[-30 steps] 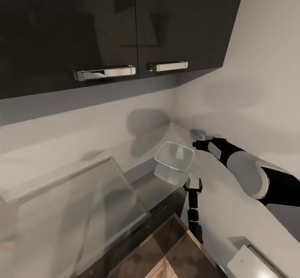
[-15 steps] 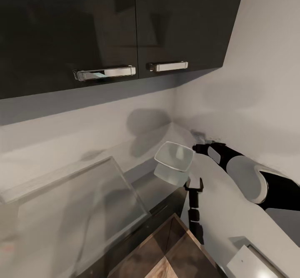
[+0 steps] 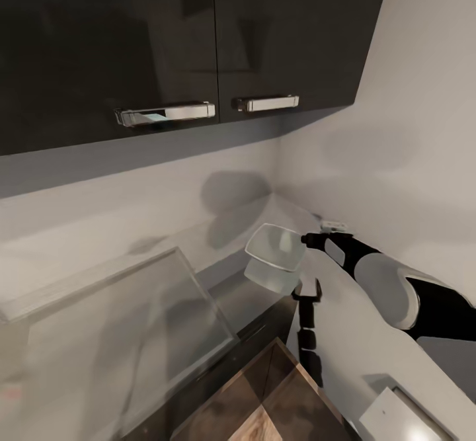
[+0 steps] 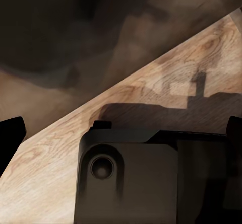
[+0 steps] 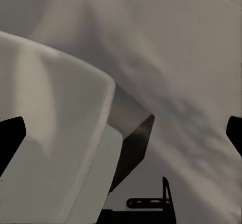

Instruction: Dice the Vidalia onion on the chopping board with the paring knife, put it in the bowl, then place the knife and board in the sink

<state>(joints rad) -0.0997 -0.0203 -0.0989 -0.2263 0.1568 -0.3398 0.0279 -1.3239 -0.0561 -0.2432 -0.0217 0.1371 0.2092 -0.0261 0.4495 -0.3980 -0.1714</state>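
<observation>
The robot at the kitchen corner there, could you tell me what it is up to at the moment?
The robot has its right gripper at the rim of the white bowl on the grey countertop, below the dark upper cabinets. Its fingers are spread apart and hold nothing. The left gripper hangs open lower down, over the wood floor. No onion, knife or board is in sight.

The bowl [image 3: 276,247] sits on the countertop [image 3: 218,242] corner, below the cabinets [image 3: 172,38].

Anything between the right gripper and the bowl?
Nothing: in the head view the right gripper sits right at the rim of the bowl; whether they touch, I can't tell.
</observation>
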